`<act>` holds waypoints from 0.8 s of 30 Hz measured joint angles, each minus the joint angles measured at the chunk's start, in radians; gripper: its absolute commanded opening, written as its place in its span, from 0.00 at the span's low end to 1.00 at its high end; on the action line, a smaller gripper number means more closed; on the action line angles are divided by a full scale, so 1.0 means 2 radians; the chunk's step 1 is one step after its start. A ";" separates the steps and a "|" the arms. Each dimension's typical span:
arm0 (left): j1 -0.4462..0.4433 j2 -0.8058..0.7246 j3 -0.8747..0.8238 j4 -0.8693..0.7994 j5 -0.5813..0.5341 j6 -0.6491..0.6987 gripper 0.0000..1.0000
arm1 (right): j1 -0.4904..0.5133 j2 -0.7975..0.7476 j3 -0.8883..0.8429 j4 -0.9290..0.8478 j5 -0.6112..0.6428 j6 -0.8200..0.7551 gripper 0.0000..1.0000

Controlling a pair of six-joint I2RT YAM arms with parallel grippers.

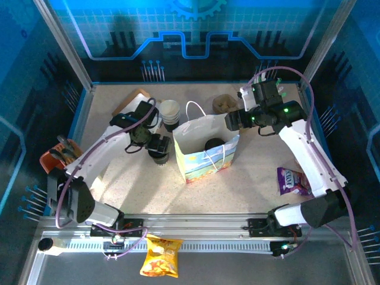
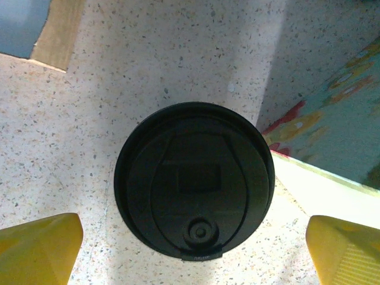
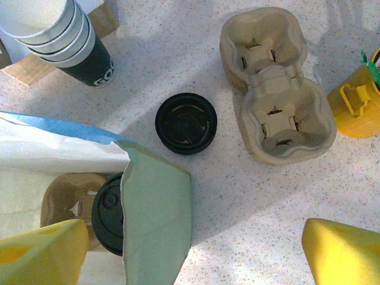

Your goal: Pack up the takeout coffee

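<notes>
Speckled table [image 1: 255, 172] under everything. Upright near its middle, the paper bag [image 1: 205, 161], mouth open, white handles up.

Right gripper [image 3: 196, 230] at the bag's rim on the right arm's side, spread wide: one yellow finger over the mouth, the other outside above bare table, the bag's wall between, nothing grasped. Left gripper [image 2: 191, 233] just beside the bag on the left arm's side, aimed straight down, fingers parted wide to either side of the takeout coffee and clear of it.

Behind the bag toward the right arm's side, a pulp cup carrier [image 3: 273, 89]. Behind the bag toward the left arm's side, a stack of lidless cups [image 1: 170, 111]. Well apart from the bag on the right arm's side, a purple snack pouch [image 1: 292, 181]. In front of the bag, past the table's near rail, a yellow chip bag [image 1: 161, 256].

Takeout coffee [image 2: 195, 181] upright on the table just beside the bag, outside it, seen from above as a round black lid. Loose black lid [image 3: 186, 123] flat on the table behind the bag, between cups and carrier. Inside the bag, on a tan tray [image 3: 65, 202], one more black lid [image 3: 110, 217], perhaps capping a cup, half hidden by the bag's wall.
</notes>
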 measured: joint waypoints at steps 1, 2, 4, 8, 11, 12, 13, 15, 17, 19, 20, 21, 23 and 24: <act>0.000 0.006 0.003 -0.001 -0.001 0.001 0.97 | -0.003 0.000 0.000 0.001 -0.003 0.000 0.94; -0.002 0.011 0.007 -0.001 -0.001 0.001 0.96 | -0.005 -0.001 -0.001 0.003 -0.006 0.000 0.94; -0.004 0.021 0.015 -0.003 -0.004 0.002 0.96 | -0.011 -0.003 -0.004 0.007 -0.015 0.000 0.94; -0.010 0.039 0.027 -0.007 -0.011 0.006 0.94 | -0.020 -0.003 -0.009 0.013 -0.028 0.000 0.94; -0.013 0.050 0.033 -0.013 -0.018 0.011 0.92 | -0.023 -0.003 -0.009 0.016 -0.038 0.000 0.94; -0.014 0.054 0.035 -0.014 -0.019 0.011 0.92 | -0.023 -0.003 -0.009 0.018 -0.041 0.000 0.94; -0.014 0.056 0.035 -0.014 -0.021 0.012 0.91 | -0.024 -0.003 -0.009 0.018 -0.044 0.000 0.94; -0.014 0.062 0.037 -0.015 -0.023 0.012 0.89 | -0.025 -0.003 -0.009 0.019 -0.049 0.000 0.94; -0.014 0.066 0.037 -0.016 -0.023 0.012 0.88 | -0.026 -0.003 -0.009 0.020 -0.051 0.000 0.94; -0.016 0.069 0.037 -0.017 -0.024 0.013 0.87 | -0.027 -0.003 -0.009 0.020 -0.055 0.000 0.95; -0.017 0.070 0.037 -0.017 -0.024 0.013 0.87 | -0.027 -0.003 -0.009 0.021 -0.056 -0.001 0.95; -0.017 0.071 0.037 -0.017 -0.024 0.013 0.86 | -0.027 -0.003 -0.009 0.021 -0.058 -0.002 0.95; -0.018 0.072 0.037 -0.017 -0.025 0.014 0.85 | -0.027 -0.003 -0.009 0.021 -0.060 -0.002 0.95; -0.018 0.072 0.037 -0.017 -0.025 0.014 0.84 | -0.027 -0.003 -0.009 0.021 -0.061 -0.002 0.95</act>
